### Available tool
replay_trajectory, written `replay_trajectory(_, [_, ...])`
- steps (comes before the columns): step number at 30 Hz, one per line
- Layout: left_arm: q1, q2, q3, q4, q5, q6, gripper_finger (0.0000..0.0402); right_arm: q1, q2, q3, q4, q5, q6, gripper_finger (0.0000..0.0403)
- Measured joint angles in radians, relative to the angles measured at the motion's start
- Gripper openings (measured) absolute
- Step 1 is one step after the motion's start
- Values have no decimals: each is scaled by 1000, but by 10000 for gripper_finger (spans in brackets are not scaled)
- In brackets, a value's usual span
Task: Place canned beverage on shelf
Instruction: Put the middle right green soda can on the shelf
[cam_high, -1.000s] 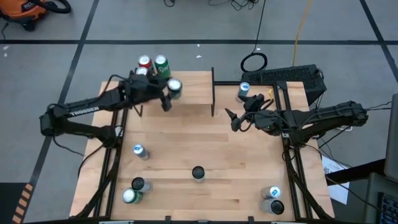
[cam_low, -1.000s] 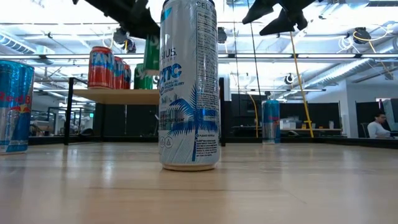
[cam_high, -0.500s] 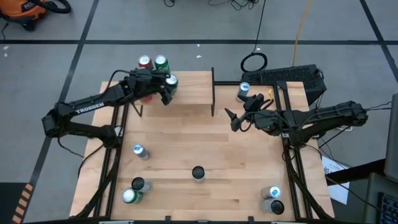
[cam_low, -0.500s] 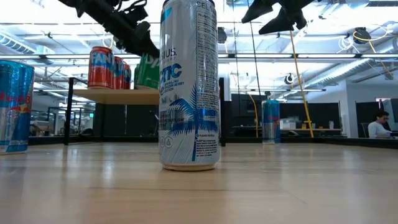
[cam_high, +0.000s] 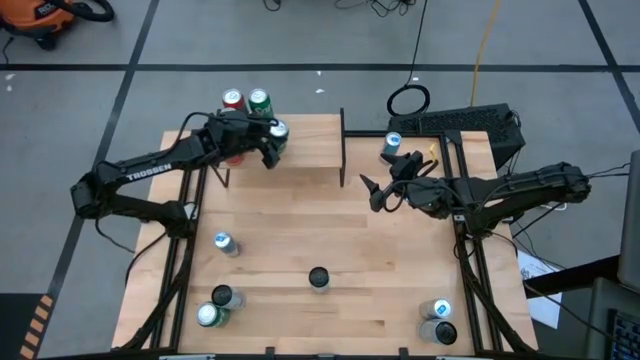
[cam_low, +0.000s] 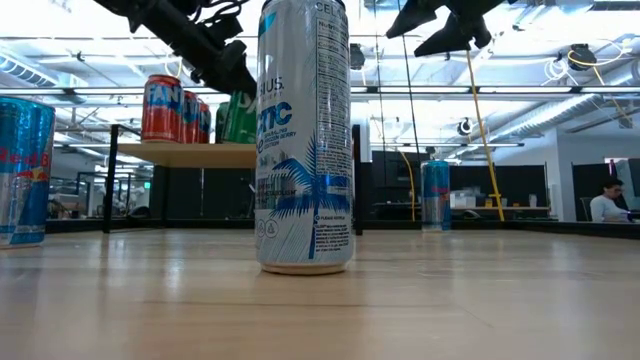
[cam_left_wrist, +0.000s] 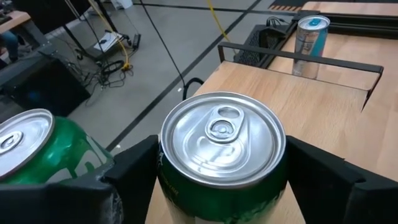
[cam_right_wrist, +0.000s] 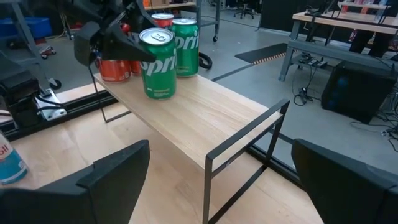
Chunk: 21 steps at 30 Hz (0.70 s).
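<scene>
The left gripper (cam_high: 270, 140) is up at the shelf (cam_high: 310, 150), its fingers opening on either side of a green Sprite can (cam_high: 277, 132). In the right wrist view that can (cam_right_wrist: 158, 63) stands upright with its base on the board, at the shelf's left end, with the dark fingers (cam_right_wrist: 99, 38) loosening around it. The left wrist view looks straight down on its silver lid (cam_left_wrist: 222, 137), a dark finger (cam_left_wrist: 134, 171) close by each side.

Just behind it stands a second green can (cam_high: 259, 99), and beside that a red can (cam_high: 233, 99), both on the same board near its back edge. From table height the red can (cam_low: 163, 108) and the green ones (cam_low: 238, 118) line up on the shelf (cam_low: 185, 154), with the left arm coming down onto them from above.

The right gripper (cam_high: 376, 195) hangs over the table to the right of the shelf's black upright (cam_high: 342, 148), its fingers spread apart and holding nothing. A blue-and-silver can (cam_high: 391, 146) stands on the table just behind it.

More cans are spread over the table (cam_high: 300, 240): a tall white-and-blue one (cam_high: 319, 278) near the middle front, which fills the low view (cam_low: 305, 135); a blue one (cam_high: 224, 243) on the left; two (cam_high: 214, 306) at the front left corner and two more (cam_high: 438, 320) at the front right.
</scene>
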Motion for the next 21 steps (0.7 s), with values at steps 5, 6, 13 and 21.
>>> replay_trajectory(5, [4,-1,4,-23,-47,9,357,0,0,0,1,0,0,380])
replay_trajectory(6, [5,-3,7,-22,-56,21,368,0,3,0,6,0,0,380])
replay_trajectory(13, [1,-58,61,-49,-96,107,396,-54,78,0,126,-21,-53,380])
replay_trajectory(21, [-45,-226,123,-196,-111,52,395,-256,186,232,127,-485,-175,375])
